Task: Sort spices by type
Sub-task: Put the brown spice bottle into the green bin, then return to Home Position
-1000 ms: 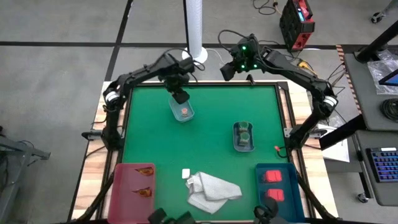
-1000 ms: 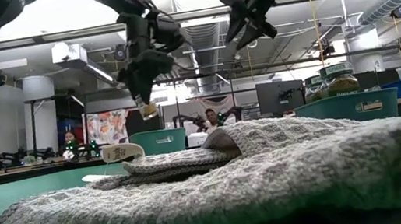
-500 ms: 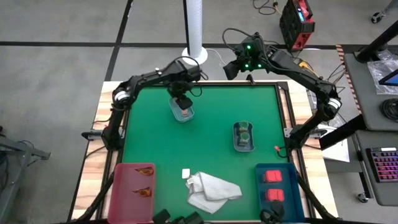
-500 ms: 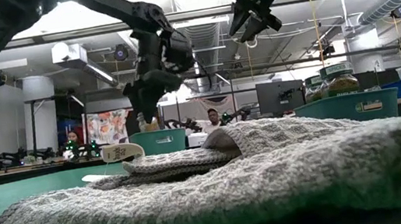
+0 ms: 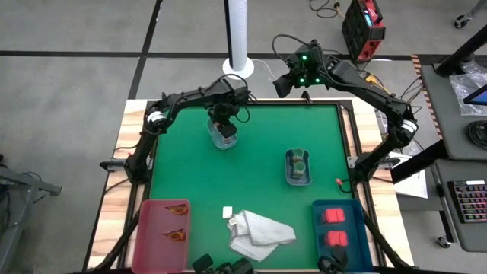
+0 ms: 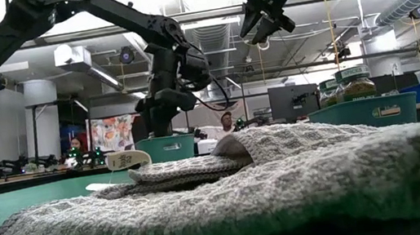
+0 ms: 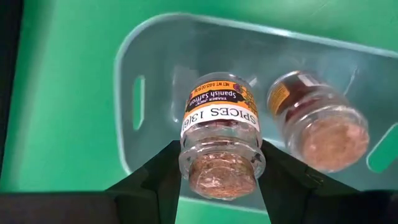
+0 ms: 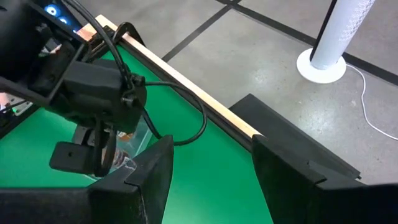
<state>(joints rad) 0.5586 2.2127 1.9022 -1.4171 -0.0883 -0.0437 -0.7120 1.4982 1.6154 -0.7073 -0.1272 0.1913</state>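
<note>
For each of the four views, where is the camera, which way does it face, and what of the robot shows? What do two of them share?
High view: overhead, facing straight down on the green table; both arms show.
Low view: at tabletop height, level across the white cloth into the room; arms enter from above.
Left wrist view: on the left arm, looking down into a clear tray; left gripper clamps a saffron jar.
Right wrist view: on the raised right arm, facing the table's far edge; right gripper is open and empty.
Shared: high and left wrist views both show that tray.

Glossy clear glass jar with cork top, translucent plastic tray, matt green felt table, knitted cloth.
</note>
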